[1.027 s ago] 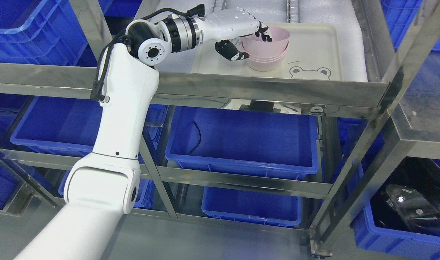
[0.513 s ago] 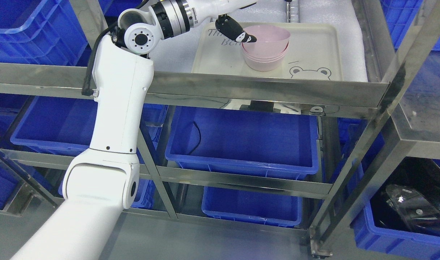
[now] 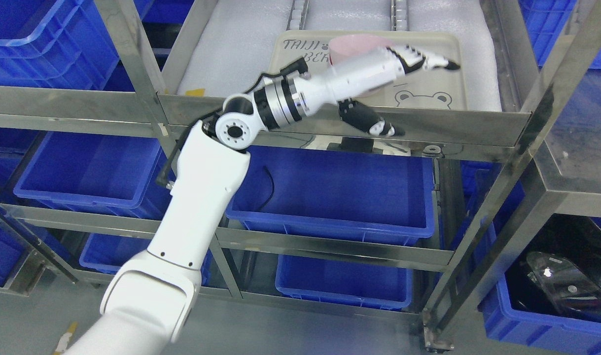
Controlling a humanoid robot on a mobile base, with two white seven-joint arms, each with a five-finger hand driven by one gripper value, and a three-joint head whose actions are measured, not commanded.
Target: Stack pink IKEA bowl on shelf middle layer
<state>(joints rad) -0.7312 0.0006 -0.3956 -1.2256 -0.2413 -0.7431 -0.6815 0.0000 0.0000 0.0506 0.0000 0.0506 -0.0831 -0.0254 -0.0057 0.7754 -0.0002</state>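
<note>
A stack of pink bowls stands on a cream tray with a bear print, on the foam-lined shelf layer. My left arm comes up from the lower left. My left hand is stretched out flat in front of the stack and hides its lower part. Its fingers point right over the tray. Its thumb hangs down in front of the steel front rail. The hand is open and holds nothing. The right arm is not in view.
The steel front rail and uprights frame the shelf layer. Blue bins fill the lower layers and the sides. A black object lies in the bin at the lower right.
My left hand has let go of the top bowl, which now rests on the stack. The hand has swung from the stack's back left up and to the right, across the front rail.
</note>
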